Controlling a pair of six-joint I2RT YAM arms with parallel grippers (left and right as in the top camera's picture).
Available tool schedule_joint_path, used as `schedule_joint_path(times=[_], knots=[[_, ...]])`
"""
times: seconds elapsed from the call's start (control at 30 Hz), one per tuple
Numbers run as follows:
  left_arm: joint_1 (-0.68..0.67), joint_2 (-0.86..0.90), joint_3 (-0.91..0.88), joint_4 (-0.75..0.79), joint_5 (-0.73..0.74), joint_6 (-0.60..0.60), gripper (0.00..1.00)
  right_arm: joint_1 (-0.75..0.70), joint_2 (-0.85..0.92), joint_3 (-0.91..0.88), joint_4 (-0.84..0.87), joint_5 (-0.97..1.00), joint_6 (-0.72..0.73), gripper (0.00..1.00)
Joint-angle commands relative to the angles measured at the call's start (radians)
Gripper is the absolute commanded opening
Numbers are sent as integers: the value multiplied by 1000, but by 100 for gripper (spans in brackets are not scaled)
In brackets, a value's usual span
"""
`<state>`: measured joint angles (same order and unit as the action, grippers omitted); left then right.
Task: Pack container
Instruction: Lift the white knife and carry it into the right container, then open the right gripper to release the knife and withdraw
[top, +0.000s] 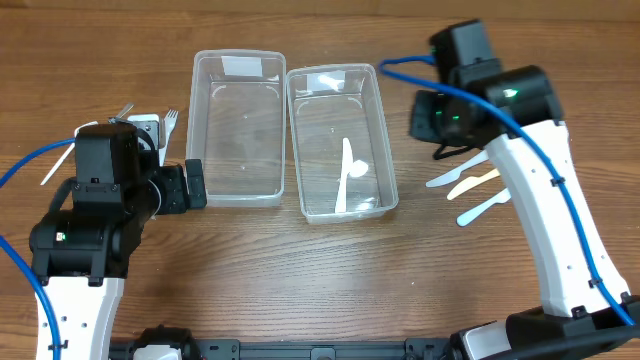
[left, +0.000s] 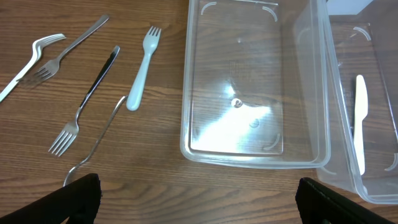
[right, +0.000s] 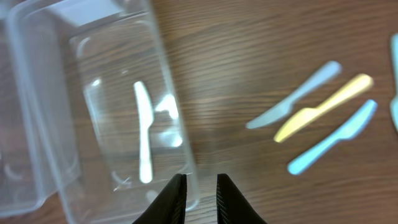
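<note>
On the far left of the table lie the forks: several metal ones and a pale plastic fork (left: 142, 71), all outside the boxes. Next to them my left gripper (left: 199, 180) hangs high just before the short wall of the left container (left: 236, 74), with its fingers spread as wide as they go and nothing between them. This container has nothing inside.

Touching it on the right side stands the right container (top: 325, 120), and one white knife (top: 345, 175) lies flat on its floor, along the long side. So I judge the packing is only at its beginning.

Further right, my right gripper (right: 200, 182) hovers above the table just beside the right container's outer wall. Its fingers are almost together, with only a thin gap, and they carry nothing. Beyond it three plastic knives lie on the wood near each other: a grey-blue knife (right: 292, 96), a yellow knife (right: 323, 99) and a blue knife (right: 333, 137).

I think the step in hand is to fetch one of these knives. To do it well, I should part the fingers first, turn the wrist so the fingers cross the handle, and come down until the tips meet the wood, because such a thin flat piece slips away easily. The blue knife lies a little apart, so it looks the safest choice.
</note>
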<state>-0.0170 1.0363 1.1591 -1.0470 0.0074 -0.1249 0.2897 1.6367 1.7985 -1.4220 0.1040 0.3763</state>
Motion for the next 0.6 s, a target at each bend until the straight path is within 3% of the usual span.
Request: schedule_joint_path(times=[0.0,0.3,0.5,0.57], knots=[[10,3,25,4,4,-2,100,-40,9,-114,14,-36,43,19],[10,3,25,4,5,-2,100,-50,9,-437,184,-138,43,19],[10,3,25,4,4,-3,100,-50,9,-521,227,-214,29,19],[10,3,25,4,4,-3,100,-48,9,-524,228,-284,-39,19]])
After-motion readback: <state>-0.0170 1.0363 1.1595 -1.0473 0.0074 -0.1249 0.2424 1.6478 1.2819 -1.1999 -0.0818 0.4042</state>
